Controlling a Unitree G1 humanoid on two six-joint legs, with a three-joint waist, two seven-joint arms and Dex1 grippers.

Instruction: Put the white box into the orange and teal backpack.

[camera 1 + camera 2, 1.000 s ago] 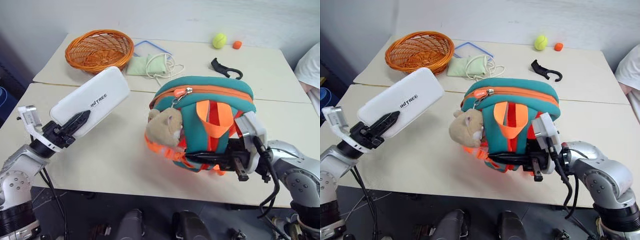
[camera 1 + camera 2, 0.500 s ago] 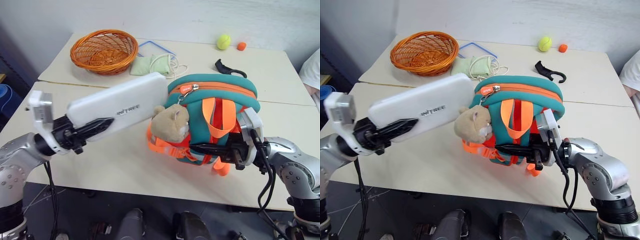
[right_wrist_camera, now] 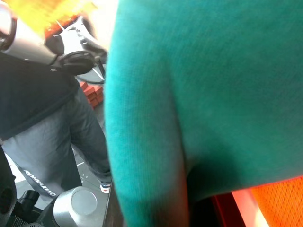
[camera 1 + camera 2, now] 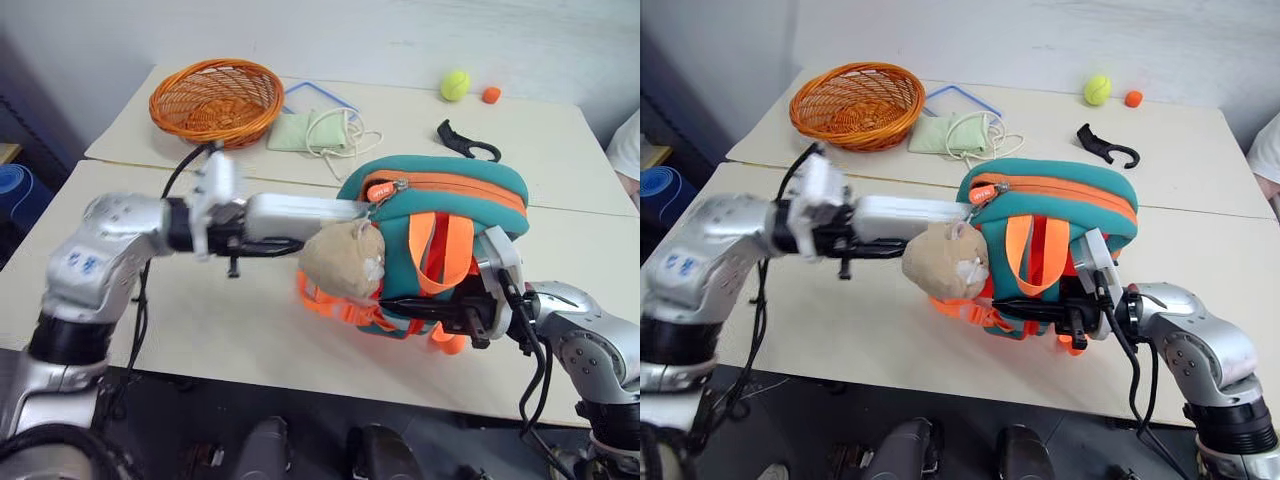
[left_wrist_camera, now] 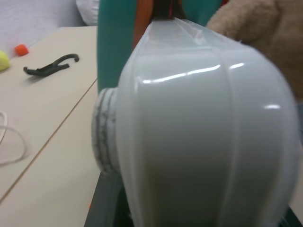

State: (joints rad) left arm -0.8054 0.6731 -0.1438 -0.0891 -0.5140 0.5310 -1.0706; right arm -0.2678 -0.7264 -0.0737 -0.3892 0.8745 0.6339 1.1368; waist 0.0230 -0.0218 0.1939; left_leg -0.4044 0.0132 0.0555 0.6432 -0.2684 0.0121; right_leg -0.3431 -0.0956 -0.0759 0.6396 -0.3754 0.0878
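The orange and teal backpack [image 4: 440,188] stands on the table with a tan plush toy [image 4: 340,262] hanging at its front. My left gripper [image 4: 245,240] is shut on the white box [image 4: 300,212], which lies level and edge-on. The box's far end touches the backpack's top beside the orange zip pull [image 4: 383,189]. In the left wrist view the white box [image 5: 203,132] looms close, with teal fabric [image 5: 113,42] just past it. My right gripper [image 4: 400,302] is shut on the backpack's lower front, among the orange straps. The right wrist view is pressed against teal fabric [image 3: 199,94].
At the back of the table are an orange wicker basket [image 4: 215,100], a pale green pouch with white cord [image 4: 310,130], a tennis ball [image 4: 455,84], a small orange ball [image 4: 490,95] and a black hook [image 4: 468,142]. A person's white sleeve [image 4: 630,150] shows at the right edge.
My left arm swung the white box to the right and rolled it from tilted face-up to level, bringing its far end to the backpack's zip. The right gripper kept its hold.
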